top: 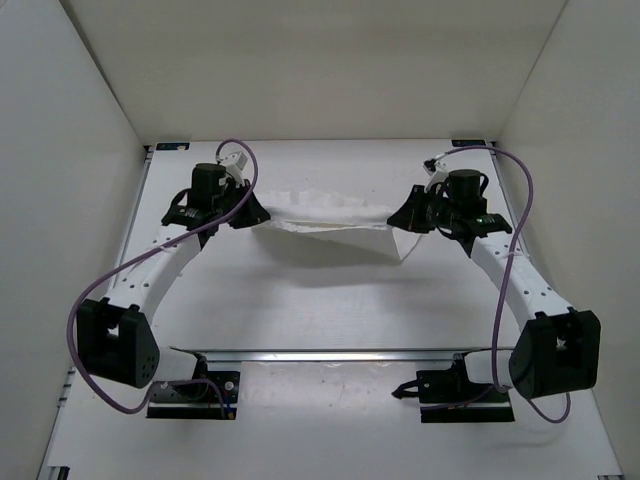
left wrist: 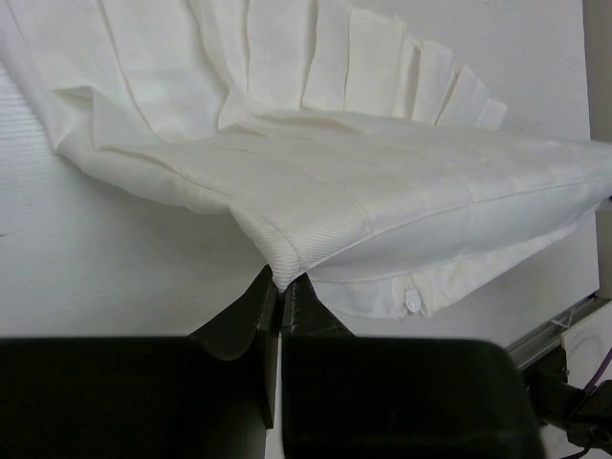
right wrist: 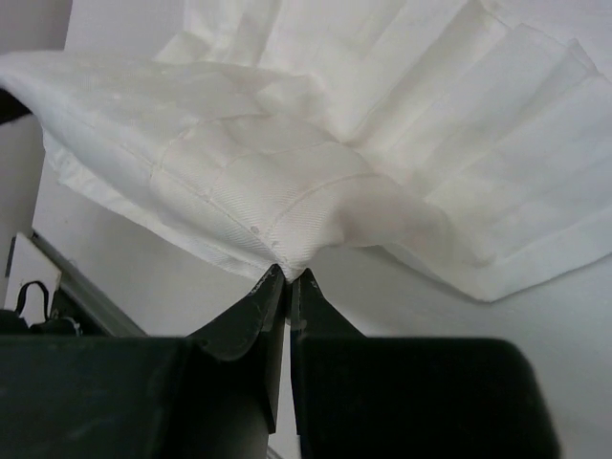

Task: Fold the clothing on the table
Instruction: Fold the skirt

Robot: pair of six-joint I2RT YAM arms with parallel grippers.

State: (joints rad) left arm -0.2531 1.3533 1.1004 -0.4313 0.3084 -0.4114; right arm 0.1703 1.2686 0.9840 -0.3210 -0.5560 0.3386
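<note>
The clothing (top: pixel 330 215) is a thin white pleated garment stretched between my two grippers above the middle of the table (top: pixel 320 310). Its far part rests on the table in fanned pleats (left wrist: pixel 316 57). My left gripper (top: pixel 262 214) is shut on the garment's left corner (left wrist: pixel 283 277), where a ribbed band with a small button (left wrist: pixel 413 302) shows. My right gripper (top: pixel 396 218) is shut on the right corner (right wrist: pixel 287 270). The near edge of the garment sags between them and casts a shadow on the table.
White walls (top: pixel 60 200) close in the table on three sides. A metal rail (top: pixel 330 354) crosses the near part of the table between the arm bases. Purple cables (top: pixel 240 160) loop over both arms.
</note>
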